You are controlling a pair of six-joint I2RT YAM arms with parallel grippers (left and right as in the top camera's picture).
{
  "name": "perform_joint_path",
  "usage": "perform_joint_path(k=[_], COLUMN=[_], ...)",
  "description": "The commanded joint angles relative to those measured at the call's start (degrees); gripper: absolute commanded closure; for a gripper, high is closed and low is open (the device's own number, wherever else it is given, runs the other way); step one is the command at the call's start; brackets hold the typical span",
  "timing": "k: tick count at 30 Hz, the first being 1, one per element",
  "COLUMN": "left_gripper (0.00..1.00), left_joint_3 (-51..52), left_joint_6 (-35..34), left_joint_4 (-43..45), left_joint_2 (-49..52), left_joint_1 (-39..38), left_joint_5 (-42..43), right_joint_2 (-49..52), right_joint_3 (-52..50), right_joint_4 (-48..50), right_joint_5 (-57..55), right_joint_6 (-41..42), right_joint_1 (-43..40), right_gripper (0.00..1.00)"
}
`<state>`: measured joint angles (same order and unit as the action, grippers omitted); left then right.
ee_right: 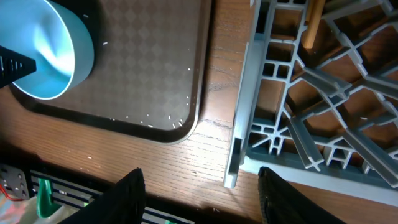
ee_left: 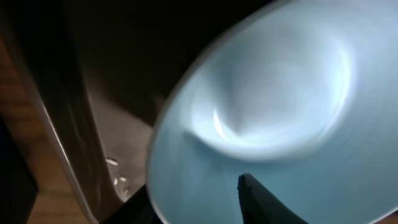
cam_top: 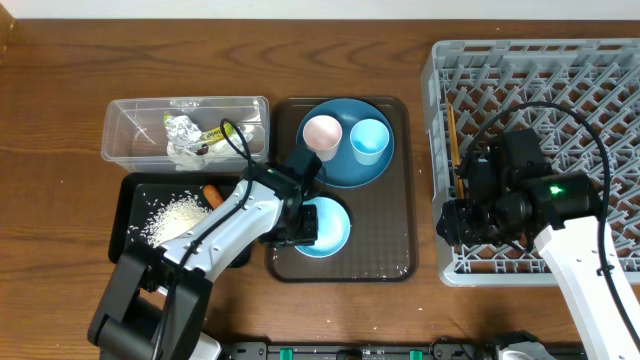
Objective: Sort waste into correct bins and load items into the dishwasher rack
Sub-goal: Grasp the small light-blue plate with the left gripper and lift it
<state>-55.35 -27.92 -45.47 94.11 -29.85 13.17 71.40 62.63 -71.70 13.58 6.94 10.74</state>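
Note:
The small white-and-pale-blue bowl point(cam_top: 330, 230) is on the brown tray point(cam_top: 390, 255). My left gripper point(cam_top: 300, 225) is closing on its left rim, one finger inside and one outside point(ee_left: 193, 199); the bowl point(ee_left: 280, 112) looks empty and blurred. It also shows in the right wrist view point(ee_right: 50, 56). The blue plate point(cam_top: 340, 165) holds the pink cup point(cam_top: 322, 133) and the light blue cup point(cam_top: 369, 140). My right gripper point(cam_top: 455, 222) is open and empty point(ee_right: 199, 193) over the front left corner of the grey rack point(cam_top: 600, 80). The chopsticks point(cam_top: 452, 135) lie in the rack.
The clear tub point(cam_top: 120, 125) holds the silver foil point(cam_top: 182, 128) and white tissue. The black tub point(cam_top: 125, 215) holds rice point(cam_top: 175, 215) and the carrot point(cam_top: 212, 193). Stray rice grains lie on the tray point(ee_right: 149, 62) beside the rack's edge point(ee_right: 298, 124).

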Motion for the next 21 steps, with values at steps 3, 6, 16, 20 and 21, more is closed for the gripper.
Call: perform_joint_path(k=[3, 6, 16, 20, 21], left_gripper=[0.71, 0.7, 0.94, 0.94, 0.94], left_joint_3=[0.5, 0.5, 0.5, 0.3, 0.2], left_joint_6=[-0.9, -2.4, -3.5, -3.5, -3.5], left_joint_4=[1.2, 1.2, 1.9, 1.9, 1.9], left_joint_2=[-0.9, -0.9, -0.9, -1.3, -1.6], left_joint_1=[-0.1, -0.1, -0.1, 0.0, 0.0], left_joint_5=[-3.1, -7.3, -8.3, -8.3, -8.3], right_joint_2=[-0.2, -0.2, -0.2, -0.2, -0.2], right_joint_3=[0.2, 0.2, 0.2, 0.2, 0.2], right_joint_4=[0.1, 0.1, 0.2, 0.3, 0.3], right_joint_5=[-0.1, -0.1, -0.1, -0.1, -0.1], right_joint_6=[-0.3, -0.3, -0.3, -0.3, -0.3], right_joint_1=[0.8, 0.8, 0.8, 0.8, 0.8], right_gripper=[0.43, 0.43, 0.05, 0.01, 0.01])
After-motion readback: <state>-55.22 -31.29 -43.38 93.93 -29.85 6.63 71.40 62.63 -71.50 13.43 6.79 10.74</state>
